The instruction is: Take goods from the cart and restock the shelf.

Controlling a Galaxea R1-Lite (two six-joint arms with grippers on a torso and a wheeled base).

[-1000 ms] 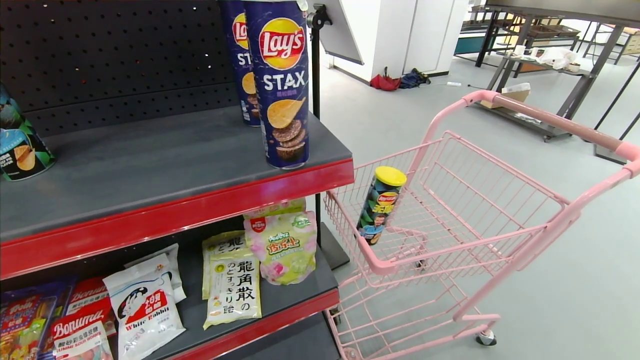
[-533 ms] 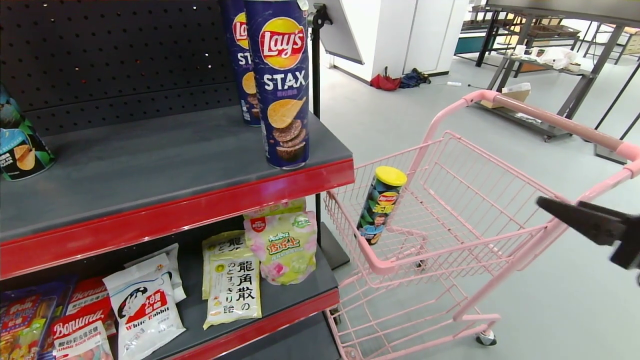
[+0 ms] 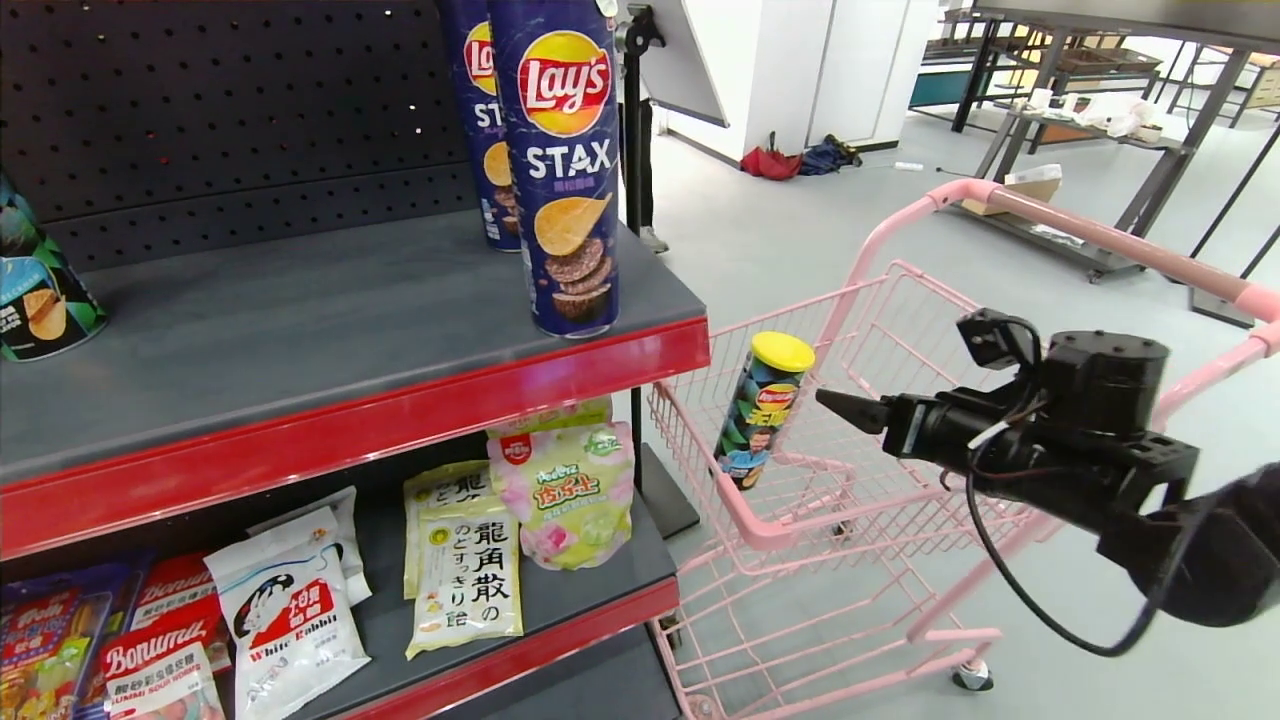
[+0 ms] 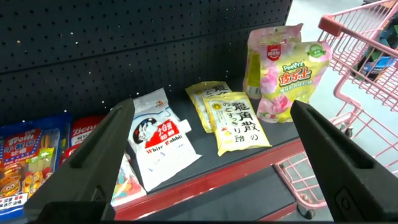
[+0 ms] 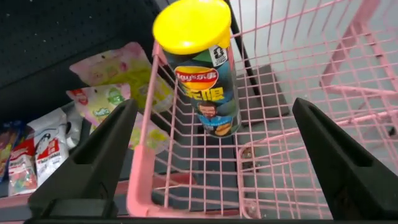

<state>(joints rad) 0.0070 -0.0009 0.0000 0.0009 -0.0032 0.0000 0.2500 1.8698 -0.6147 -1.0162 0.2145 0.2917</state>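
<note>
A dark chips can with a yellow lid point(image 3: 765, 405) stands upright in the front left corner of the pink cart point(image 3: 745, 520). My right gripper point(image 3: 850, 410) hovers over the cart basket just right of the can, level with its upper half. In the right wrist view the can point(image 5: 202, 74) stands between and beyond the open fingers of the right gripper point(image 5: 214, 109), untouched. My left gripper point(image 4: 211, 109) is open and faces the lower shelf's snack bags point(image 4: 239, 121). The grey upper shelf point(image 3: 300, 320) holds two tall blue chips tubes point(image 3: 560, 170) at its right end.
A green chips can point(image 3: 35, 290) stands at the upper shelf's left edge, with bare shelf between it and the tubes. Snack bags point(image 3: 470, 560) line the lower shelf. The cart's handle point(image 3: 1100, 240) rises at the right. A black pole point(image 3: 630, 150) stands between shelf and cart.
My right arm has come in from the right edge and moved left over the cart toward the yellow-lidded can. The can, cart and shelf goods have not moved.
</note>
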